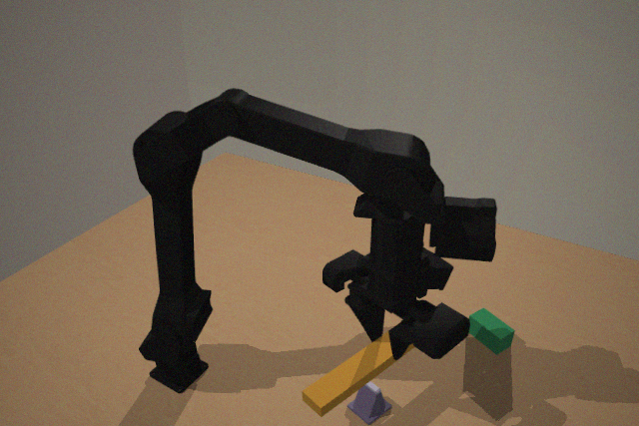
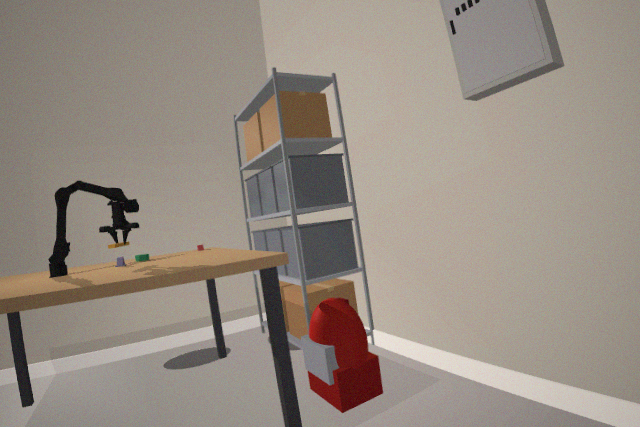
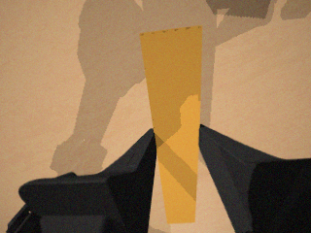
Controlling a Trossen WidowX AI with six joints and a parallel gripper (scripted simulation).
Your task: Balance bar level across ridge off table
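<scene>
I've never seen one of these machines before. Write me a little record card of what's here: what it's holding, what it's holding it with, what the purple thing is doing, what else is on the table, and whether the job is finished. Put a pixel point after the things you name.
held: yellow bar (image 1: 350,372) (image 2: 118,245) (image 3: 177,97), raised off the table
holder: black fingers (image 1: 389,341) (image 2: 121,243), closed on the bar
purple ridge (image 1: 367,400) (image 2: 120,261): standing on the table, nothing resting on it
others: green block (image 1: 492,330) (image 2: 142,257); small red block (image 2: 200,247)
job: unfinished; bar not yet balanced or released
</scene>
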